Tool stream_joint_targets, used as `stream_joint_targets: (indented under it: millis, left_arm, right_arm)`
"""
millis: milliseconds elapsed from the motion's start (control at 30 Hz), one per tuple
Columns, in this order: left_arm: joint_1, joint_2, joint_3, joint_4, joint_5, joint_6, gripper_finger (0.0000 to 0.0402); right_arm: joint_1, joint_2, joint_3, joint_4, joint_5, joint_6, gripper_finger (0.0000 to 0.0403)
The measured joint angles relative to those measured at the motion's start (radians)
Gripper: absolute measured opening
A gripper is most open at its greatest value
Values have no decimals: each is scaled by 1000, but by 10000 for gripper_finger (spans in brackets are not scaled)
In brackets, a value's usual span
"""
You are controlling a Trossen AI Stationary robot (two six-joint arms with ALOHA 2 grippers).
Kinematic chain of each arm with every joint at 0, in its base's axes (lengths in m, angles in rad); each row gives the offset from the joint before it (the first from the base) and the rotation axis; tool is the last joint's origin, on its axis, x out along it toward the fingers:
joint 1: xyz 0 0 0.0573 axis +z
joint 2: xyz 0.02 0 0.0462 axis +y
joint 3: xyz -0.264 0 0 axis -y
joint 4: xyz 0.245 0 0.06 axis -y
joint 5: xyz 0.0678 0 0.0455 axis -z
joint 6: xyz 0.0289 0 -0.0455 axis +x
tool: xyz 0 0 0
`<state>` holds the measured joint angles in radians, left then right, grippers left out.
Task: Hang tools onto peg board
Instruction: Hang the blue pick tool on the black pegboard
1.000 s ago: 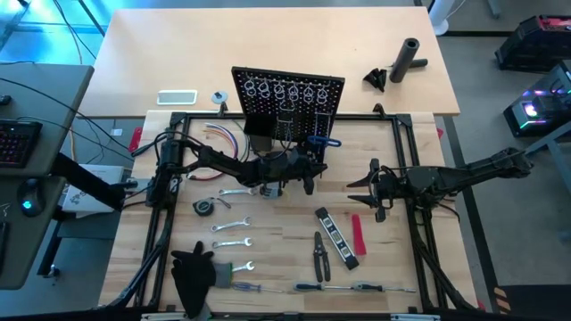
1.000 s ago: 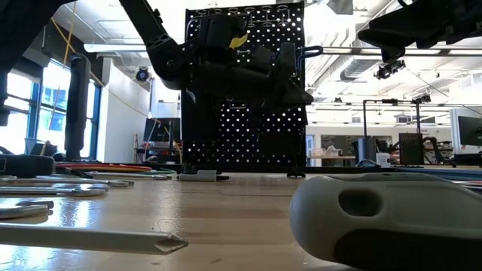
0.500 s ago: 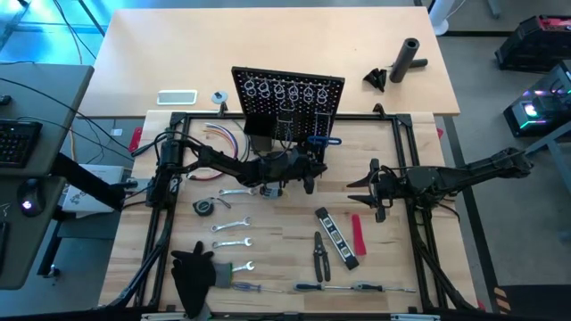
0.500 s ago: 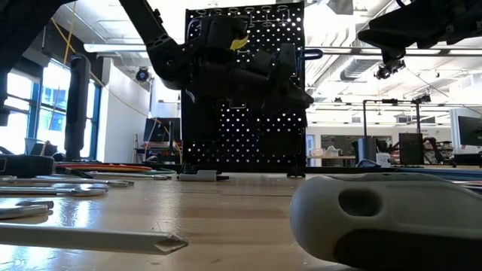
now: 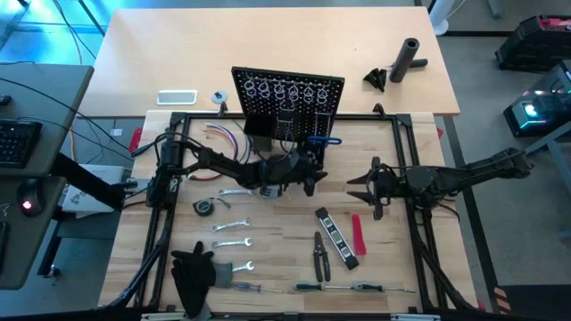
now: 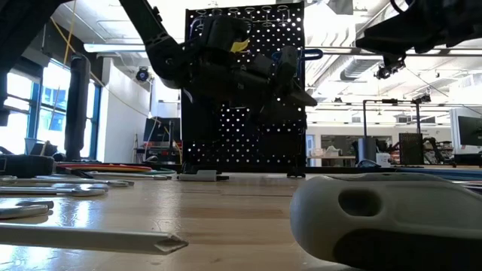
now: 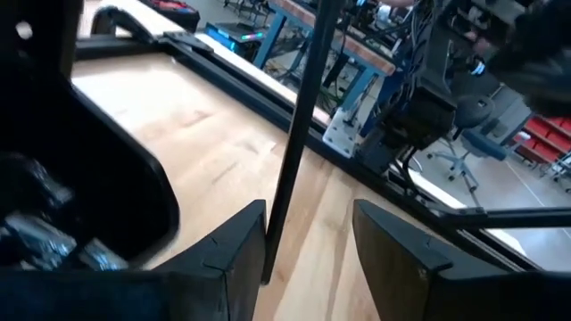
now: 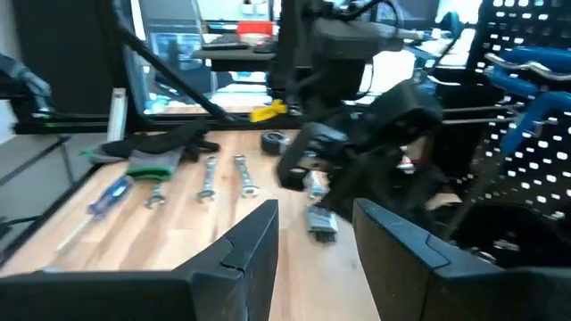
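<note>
Black left gripper (image 5: 309,181), at the foot of the peg board (image 5: 287,102), has just spread wide and empty; its tool looks delivered; remaining wrenches (image 5: 234,225) lie on the table; right gripper (image 5: 359,188) waits, parted and empty.

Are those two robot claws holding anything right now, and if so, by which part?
Nothing is held. The left end effector is open beside the peg board, its fingers apart with a thin dark rod between them, by the left finger. The right end effector is open over the table, empty too.
</note>
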<state>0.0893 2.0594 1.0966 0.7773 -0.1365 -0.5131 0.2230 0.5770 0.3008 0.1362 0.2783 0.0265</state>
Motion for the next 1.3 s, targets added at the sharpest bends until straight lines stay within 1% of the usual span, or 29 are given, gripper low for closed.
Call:
stream_joint_targets:
  millis: [167, 400, 667, 833, 1000, 1133, 1300]
  left_arm:
    - [-25, 0, 0, -44, -17, -18, 163]
    - [-62, 0, 0, -66, -44, -26, 163]
    - [-109, 0, 0, -185, -99, -64, 163]
    - [-144, 0, 0, -233, -129, -82, 163]
    - [-178, 0, 0, -242, -143, -86, 163]
    - [-207, 0, 0, -243, -162, -81, 163]
    - [-237, 0, 0, -243, -194, -80, 163]
  right_arm:
    - [-53, 0, -4, -23, -2, -1, 142]
    - [-135, 53, -5, -22, -90, 0, 142]
    - [-223, 171, -5, 71, -181, -22, 142]
    - [-290, 251, -5, 108, -218, -27, 142]
    - [-357, 312, -5, 172, -245, -27, 142]
    - [-420, 352, -5, 250, -313, -27, 142]
    - [-488, 414, -5, 327, -350, -27, 142]
